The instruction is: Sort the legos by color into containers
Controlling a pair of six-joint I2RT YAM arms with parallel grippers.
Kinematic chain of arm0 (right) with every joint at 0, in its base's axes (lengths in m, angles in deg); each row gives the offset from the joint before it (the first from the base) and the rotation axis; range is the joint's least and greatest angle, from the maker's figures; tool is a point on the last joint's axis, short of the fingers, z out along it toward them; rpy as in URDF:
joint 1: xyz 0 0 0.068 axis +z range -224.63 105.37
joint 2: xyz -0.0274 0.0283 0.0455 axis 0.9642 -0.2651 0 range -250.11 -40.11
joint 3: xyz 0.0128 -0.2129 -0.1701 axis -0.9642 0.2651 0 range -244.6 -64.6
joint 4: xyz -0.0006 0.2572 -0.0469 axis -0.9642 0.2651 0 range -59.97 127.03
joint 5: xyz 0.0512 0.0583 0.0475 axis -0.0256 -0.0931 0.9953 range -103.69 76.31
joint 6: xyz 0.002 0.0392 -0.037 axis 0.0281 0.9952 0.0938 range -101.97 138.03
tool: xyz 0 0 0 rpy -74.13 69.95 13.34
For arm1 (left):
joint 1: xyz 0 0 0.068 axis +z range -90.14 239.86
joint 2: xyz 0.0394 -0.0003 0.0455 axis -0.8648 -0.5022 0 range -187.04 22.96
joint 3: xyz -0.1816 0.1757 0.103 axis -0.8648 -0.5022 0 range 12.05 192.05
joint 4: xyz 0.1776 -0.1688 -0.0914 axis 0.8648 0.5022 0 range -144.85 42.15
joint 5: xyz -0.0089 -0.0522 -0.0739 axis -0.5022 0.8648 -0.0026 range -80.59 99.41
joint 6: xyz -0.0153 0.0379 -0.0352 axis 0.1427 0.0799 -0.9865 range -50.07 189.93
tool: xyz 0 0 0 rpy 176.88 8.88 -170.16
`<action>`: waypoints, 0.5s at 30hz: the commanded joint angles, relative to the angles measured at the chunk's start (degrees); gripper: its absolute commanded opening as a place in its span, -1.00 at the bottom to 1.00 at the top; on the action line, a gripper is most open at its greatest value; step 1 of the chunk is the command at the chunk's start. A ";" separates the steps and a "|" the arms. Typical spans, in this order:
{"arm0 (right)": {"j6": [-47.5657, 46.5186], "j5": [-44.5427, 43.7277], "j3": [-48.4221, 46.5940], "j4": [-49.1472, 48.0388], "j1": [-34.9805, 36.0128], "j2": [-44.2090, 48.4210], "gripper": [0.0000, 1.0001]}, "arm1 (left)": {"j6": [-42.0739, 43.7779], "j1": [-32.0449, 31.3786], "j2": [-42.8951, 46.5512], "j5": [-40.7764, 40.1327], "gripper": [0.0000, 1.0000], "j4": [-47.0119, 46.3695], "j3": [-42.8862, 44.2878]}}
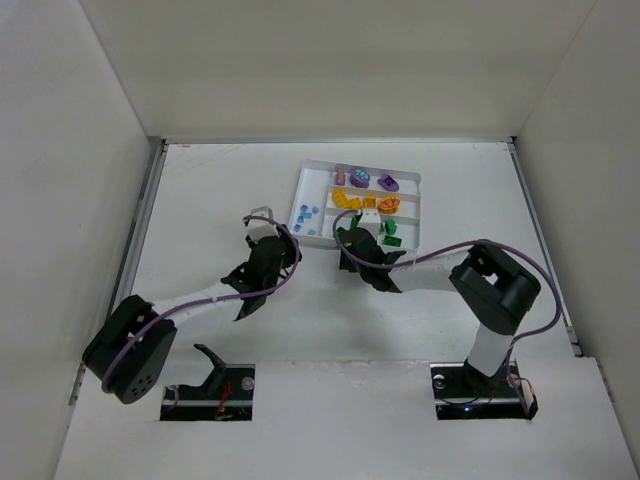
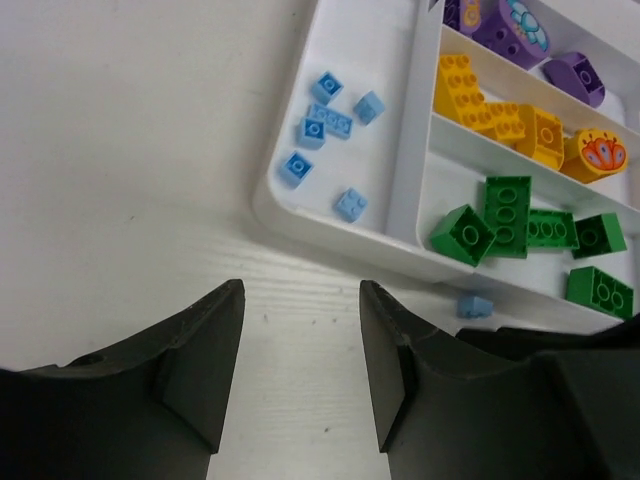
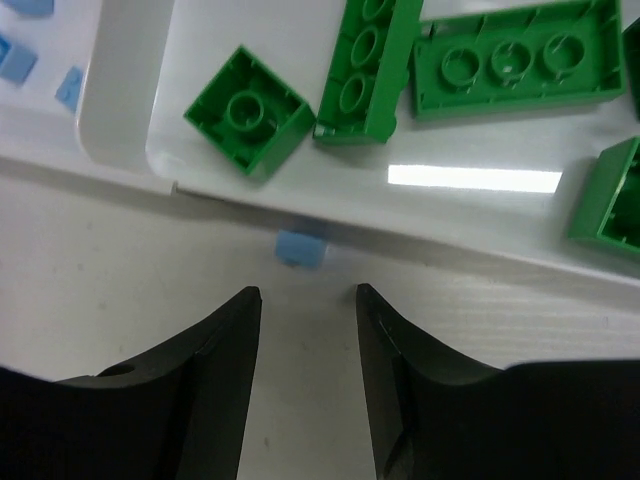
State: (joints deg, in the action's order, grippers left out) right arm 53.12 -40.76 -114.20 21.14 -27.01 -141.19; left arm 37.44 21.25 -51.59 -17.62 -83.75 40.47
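The white tray (image 1: 312,172) holds the sorted legos. Several pale blue bricks (image 2: 330,120) lie in its tall section. Purple pieces (image 2: 510,30), yellow-orange bricks (image 2: 490,115) and green bricks (image 2: 510,215) fill the three narrow ones. One stray pale blue brick (image 3: 300,248) sits on the table against the tray's near wall (image 3: 120,100). My right gripper (image 3: 306,292) is open just short of that brick, nothing between its fingers. My left gripper (image 2: 300,290) is open over bare table, near the tray's front left corner (image 2: 275,205).
The two grippers sit close together in front of the tray; the right one shows as a dark mass (image 2: 570,350) at the left wrist view's lower right. White walls enclose the table (image 1: 200,200) on three sides.
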 commanded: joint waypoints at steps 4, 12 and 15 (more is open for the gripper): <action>1.82 -7.37 -5.41 1.41 0.15 -4.47 -0.07 | -2.84 -0.02 6.95 0.04 -0.06 -4.05 -5.22; 4.19 -12.13 -8.14 2.91 0.85 -7.47 -0.39 | -2.49 -2.57 7.39 -0.22 -0.04 -5.81 -5.66; 4.20 -11.52 -7.97 3.96 1.64 -6.42 -0.53 | -2.75 -1.60 8.88 -0.48 -0.03 -6.16 -6.80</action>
State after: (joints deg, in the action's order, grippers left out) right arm 56.21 -50.64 -120.82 23.17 -26.14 -147.46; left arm 35.30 19.08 -45.23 -17.55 -86.75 34.86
